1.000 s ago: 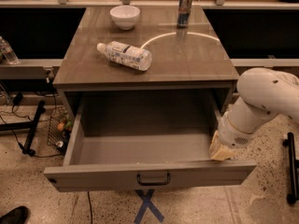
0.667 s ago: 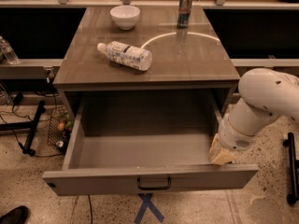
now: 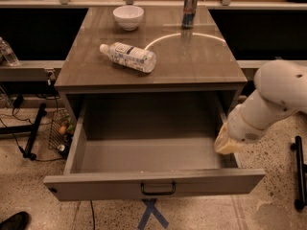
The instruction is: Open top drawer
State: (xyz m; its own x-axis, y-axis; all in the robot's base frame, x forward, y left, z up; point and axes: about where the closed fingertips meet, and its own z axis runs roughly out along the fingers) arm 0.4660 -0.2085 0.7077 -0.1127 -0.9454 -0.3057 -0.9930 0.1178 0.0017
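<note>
Reaching down over the right side wall of the top drawer [image 3: 96,188], the gripper [image 3: 228,145] sits at that wall's upper edge, on the end of a white arm [image 3: 280,92]. Its yellowish tip is all that shows, and it is shut, but I cannot tell whether it has hold of anything.

The drawer is pulled well out of the cabinet, its grey box exposed, with one dark loop handle [image 3: 158,189] at the centre of its front.

On the brown cabinet top [image 3: 201,66] are three things:
- one white bowl [image 3: 128,17] at the back
- one can [image 3: 190,4] standing upright
- one plastic bottle [image 3: 128,57] lying on its side

The floor [image 3: 273,210] is speckled stone, with a blue tape cross [image 3: 152,214] just below the drawer front. A wire basket [image 3: 60,131] stands to the left of the cabinet.
</note>
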